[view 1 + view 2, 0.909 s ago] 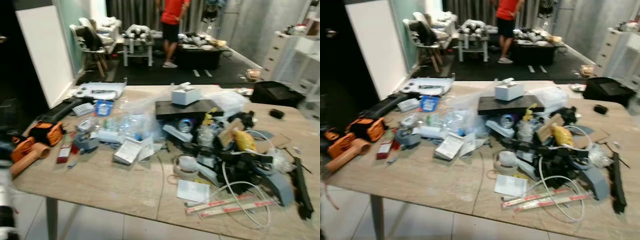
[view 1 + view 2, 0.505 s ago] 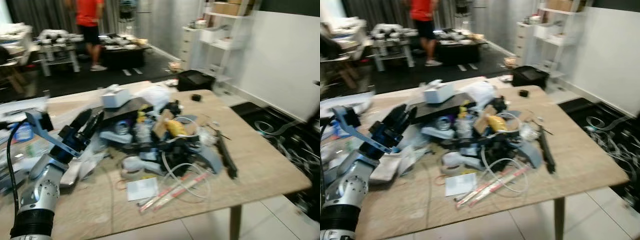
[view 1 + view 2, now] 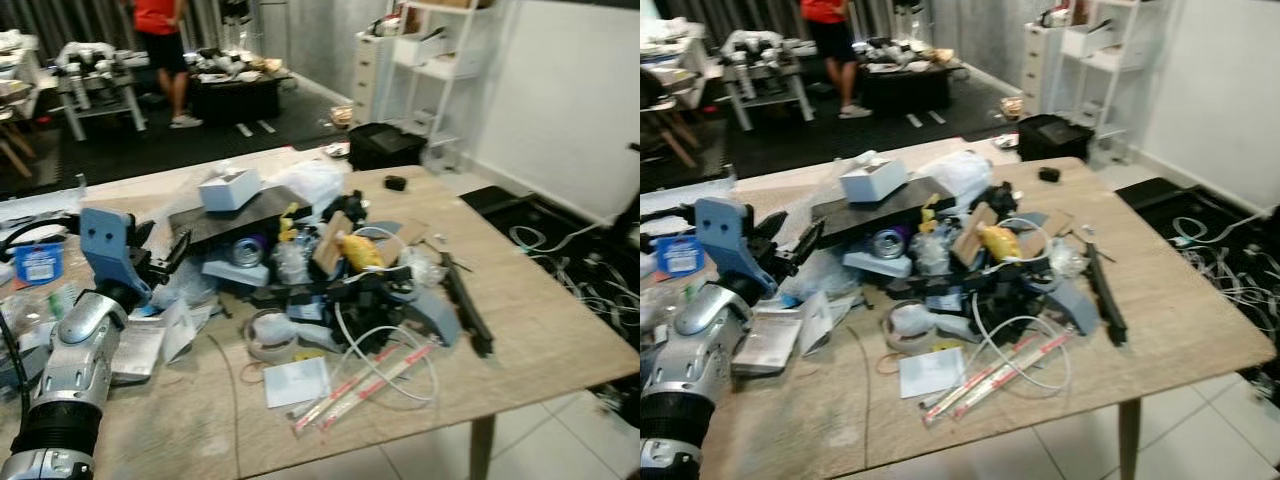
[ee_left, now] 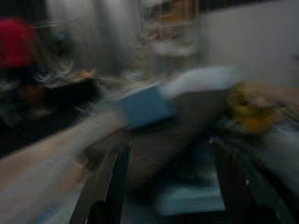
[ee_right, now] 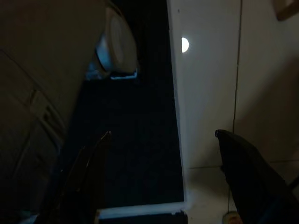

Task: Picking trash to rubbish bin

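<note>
1. From the head cameras, the job looks barely started: the wooden worktop (image 3: 540,330) is heaped with trash (image 3: 340,270), a tangle of cables, tape rolls, a can, wrappers and paper, and nothing appears to have been lifted yet. No rubbish bin can be picked out among the things around the table, so every piece is left to move.

2. The left hand (image 3: 165,255) is raised over the worktop's left side, just beside the edge of the pile, its black fingers spread apart with nothing between them. A white open box (image 3: 228,188) sits on a dark flat board atop the heap; what it holds is too blurred to tell. A small flat blue packet lies near the left edge. A person in a red top (image 3: 160,45) stands well back in the room.

3. The left wrist camera is badly smeared, but the two fingers (image 4: 110,186) stand wide apart, pointing at the board and the pale box (image 4: 147,106) on it.

4. The right wrist camera is dark: the right hand (image 5: 163,177) hangs over floor tiles, fingers wide, holding nothing.
</note>
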`<state>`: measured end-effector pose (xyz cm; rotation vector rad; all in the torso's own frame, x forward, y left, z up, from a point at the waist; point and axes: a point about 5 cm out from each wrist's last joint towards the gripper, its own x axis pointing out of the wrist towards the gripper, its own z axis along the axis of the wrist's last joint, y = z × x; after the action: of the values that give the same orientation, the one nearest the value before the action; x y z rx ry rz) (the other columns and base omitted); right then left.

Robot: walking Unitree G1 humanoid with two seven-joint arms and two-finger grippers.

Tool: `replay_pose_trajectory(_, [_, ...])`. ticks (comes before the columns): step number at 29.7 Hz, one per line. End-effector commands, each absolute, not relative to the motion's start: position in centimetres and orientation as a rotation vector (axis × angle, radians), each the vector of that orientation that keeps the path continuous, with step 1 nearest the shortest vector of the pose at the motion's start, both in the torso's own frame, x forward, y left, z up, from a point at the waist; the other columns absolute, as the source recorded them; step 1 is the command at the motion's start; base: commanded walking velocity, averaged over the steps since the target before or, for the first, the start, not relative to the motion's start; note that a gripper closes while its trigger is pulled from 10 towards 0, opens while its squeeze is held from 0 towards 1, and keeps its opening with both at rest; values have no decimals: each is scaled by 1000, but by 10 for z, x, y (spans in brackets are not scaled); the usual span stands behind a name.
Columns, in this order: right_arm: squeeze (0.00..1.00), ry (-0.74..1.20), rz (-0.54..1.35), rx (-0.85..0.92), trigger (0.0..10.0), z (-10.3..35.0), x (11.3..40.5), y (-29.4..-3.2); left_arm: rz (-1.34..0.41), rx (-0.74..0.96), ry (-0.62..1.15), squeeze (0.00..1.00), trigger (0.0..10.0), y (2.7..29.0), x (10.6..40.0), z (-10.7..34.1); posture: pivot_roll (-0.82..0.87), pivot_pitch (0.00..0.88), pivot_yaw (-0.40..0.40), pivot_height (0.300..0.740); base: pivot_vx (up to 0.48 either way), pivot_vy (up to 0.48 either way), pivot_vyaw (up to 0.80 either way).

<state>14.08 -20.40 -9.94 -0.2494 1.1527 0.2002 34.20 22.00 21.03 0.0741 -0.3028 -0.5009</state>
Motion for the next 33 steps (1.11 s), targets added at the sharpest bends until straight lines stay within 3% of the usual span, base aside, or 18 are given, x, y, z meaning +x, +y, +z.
replay_pose_trajectory(1, [0,1180,187,-236,10000,-102,132,-205,-712,32,-276,0,10000,200,331,203,-116,119,60,740,0,0,0])
replay_pose_trajectory(4, [0,1182,187,-239,10000,-103,131,-206,-908,30,-219,0,10000,184,316,195,-119,123,57,740,0,0,0])
replay_pose_trajectory(10, [0,1185,186,-247,10000,-102,130,-208,-1084,99,-100,0,10000,165,305,177,-116,124,53,740,0,0,0])
replay_pose_trajectory(12, [0,1185,186,-249,10000,-102,130,-209,-1083,126,-94,0,10000,164,305,176,-117,124,52,740,0,0,0])
replay_pose_trajectory(13, [0,1184,185,-250,10000,-102,131,-209,-1005,248,-119,0,10000,160,314,175,-118,121,50,740,0,0,0])
replay_pose_trajectory(16, [0,1183,186,-254,10000,-102,131,-210,-910,368,-157,0,10000,158,324,179,-118,122,48,740,0,0,0])
replay_pose_trajectory(18, [0,1182,187,-259,10000,-101,132,-210,-863,427,-189,1000,10000,155,328,183,-118,120,45,740,0,0,0])
replay_pose_trajectory(26, [0,1181,188,-266,10000,-101,133,-212,-810,482,-279,1000,10000,147,330,193,-121,118,41,740,0,0,0])
replay_pose_trajectory(27, [0,1181,188,-269,10000,-101,133,-212,-834,523,-302,310,10000,137,328,194,-121,115,39,740,0,0,0])
replay_pose_trajectory(28, [0,1181,188,-273,10000,-101,134,-213,-866,609,-324,0,10000,124,325,192,-121,112,37,740,0,0,0])
replay_pose_trajectory(33, [0,1179,188,-280,10000,-100,134,-214,-927,798,-400,0,10000,96,319,186,-121,112,37,740,0,0,0])
